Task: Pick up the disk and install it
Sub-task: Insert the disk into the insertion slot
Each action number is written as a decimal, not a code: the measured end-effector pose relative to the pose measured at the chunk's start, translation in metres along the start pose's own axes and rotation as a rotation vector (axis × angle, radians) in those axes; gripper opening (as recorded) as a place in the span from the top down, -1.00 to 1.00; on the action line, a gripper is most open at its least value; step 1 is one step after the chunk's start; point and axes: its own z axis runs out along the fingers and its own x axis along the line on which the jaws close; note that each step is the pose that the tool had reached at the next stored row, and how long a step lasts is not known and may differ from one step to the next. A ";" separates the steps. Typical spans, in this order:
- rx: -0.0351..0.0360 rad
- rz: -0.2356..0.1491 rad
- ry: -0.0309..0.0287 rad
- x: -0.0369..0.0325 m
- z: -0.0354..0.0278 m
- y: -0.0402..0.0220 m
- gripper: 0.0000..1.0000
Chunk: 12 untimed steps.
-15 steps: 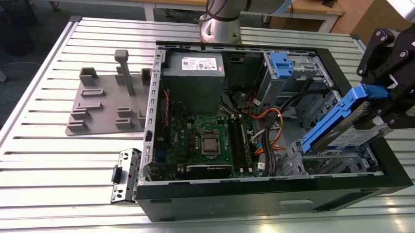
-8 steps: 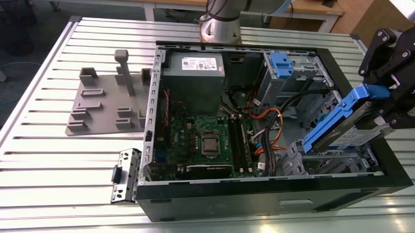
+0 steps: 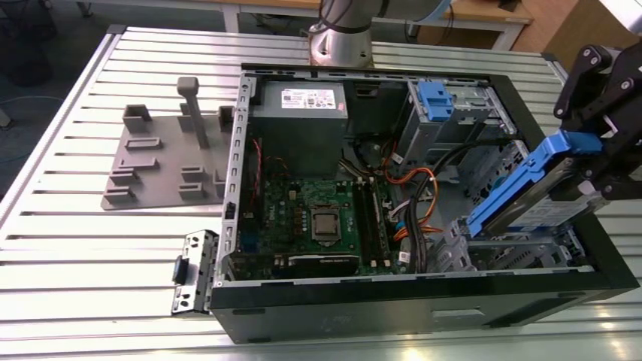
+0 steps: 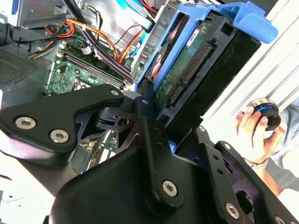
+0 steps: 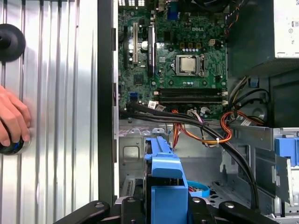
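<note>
My gripper (image 3: pixel 590 174) is shut on the disk (image 3: pixel 537 192), a silver drive in blue plastic rails. It hangs tilted over the open computer case's drive bay (image 3: pixel 522 241), at the front corner on the exterior view's right. In the second wrist view the disk (image 4: pixel 184 63) shows its green circuit board and connector, with a black finger (image 4: pixel 145 100) pressed on its blue rail. The first wrist view looks along the disk's blue rail (image 5: pixel 163 179), above the bay's metal floor (image 5: pixel 133 151).
The open case (image 3: pixel 401 301) holds a motherboard (image 3: pixel 311 218), a grey power supply box (image 3: pixel 301 120), orange and black cables (image 3: pixel 416 195) and a second blue caddy (image 3: pixel 437 98). A grey slotted stand (image 3: pixel 165 154) lies on the slatted table. A person's hand (image 4: pixel 257 133) grips a knob beside the case.
</note>
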 end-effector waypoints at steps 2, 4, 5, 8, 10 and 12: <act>0.0000 0.000 0.0001 0.0001 0.0017 0.0010 0.27; -0.0001 0.000 0.0002 0.0002 0.0029 0.0014 0.27; 0.0000 0.000 0.0002 0.0002 0.0036 0.0014 0.27; -0.0001 0.000 -0.0002 0.0001 0.0057 0.0015 0.27; -0.0001 0.000 -0.0003 -0.0002 0.0074 0.0014 0.27; 0.0000 0.000 -0.0003 -0.0012 0.0089 0.0014 0.27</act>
